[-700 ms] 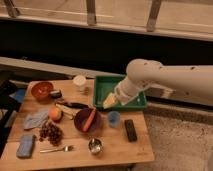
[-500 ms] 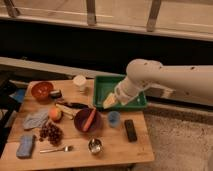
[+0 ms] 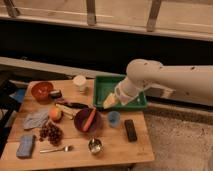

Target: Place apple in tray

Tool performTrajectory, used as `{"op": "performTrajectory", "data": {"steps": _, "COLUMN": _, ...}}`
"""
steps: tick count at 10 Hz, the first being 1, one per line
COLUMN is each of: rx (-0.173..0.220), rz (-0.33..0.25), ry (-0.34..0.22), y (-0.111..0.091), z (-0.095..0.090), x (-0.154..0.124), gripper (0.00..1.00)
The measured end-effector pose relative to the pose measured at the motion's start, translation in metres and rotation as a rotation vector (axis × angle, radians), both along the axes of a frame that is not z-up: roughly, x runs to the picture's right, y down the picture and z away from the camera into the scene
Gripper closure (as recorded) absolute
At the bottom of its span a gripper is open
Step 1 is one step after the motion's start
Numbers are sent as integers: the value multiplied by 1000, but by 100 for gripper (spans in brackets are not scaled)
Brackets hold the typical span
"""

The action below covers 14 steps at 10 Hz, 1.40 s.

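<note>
Over tray (image 3: 107, 88) edge: my gripper (image 3: 111, 101), unmoved since a moment ago.
apple (image 3: 55, 114): well apart from me, not yet picked up.
Grip: cannot tell.

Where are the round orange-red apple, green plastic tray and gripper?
round orange-red apple (image 3: 55, 114): camera view, middle.
green plastic tray (image 3: 104, 86): camera view, bare floor.
gripper (image 3: 110, 102): camera view, tip, over tray's front-left corner.

My white arm (image 3: 167, 80) stretched in from the right, wrist bent downward, my gripper (image 3: 111, 101) low at its left end
</note>
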<state>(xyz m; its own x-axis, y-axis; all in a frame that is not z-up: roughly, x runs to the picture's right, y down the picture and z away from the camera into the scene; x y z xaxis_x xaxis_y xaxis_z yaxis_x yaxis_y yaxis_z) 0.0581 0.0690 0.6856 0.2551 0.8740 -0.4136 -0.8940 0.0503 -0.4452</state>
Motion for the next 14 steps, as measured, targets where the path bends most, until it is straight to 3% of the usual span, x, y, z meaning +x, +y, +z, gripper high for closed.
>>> {"op": "performTrajectory", "data": {"steps": 11, "rx": 0, "rz": -2, "ry": 0, "y": -1, "z": 0, "x": 0, "gripper": 35}}
{"op": "performTrajectory", "data": {"steps": 14, "rx": 17, "rz": -88, "ry": -25, "y": -18, "z": -1, "x": -15, "gripper": 35}}
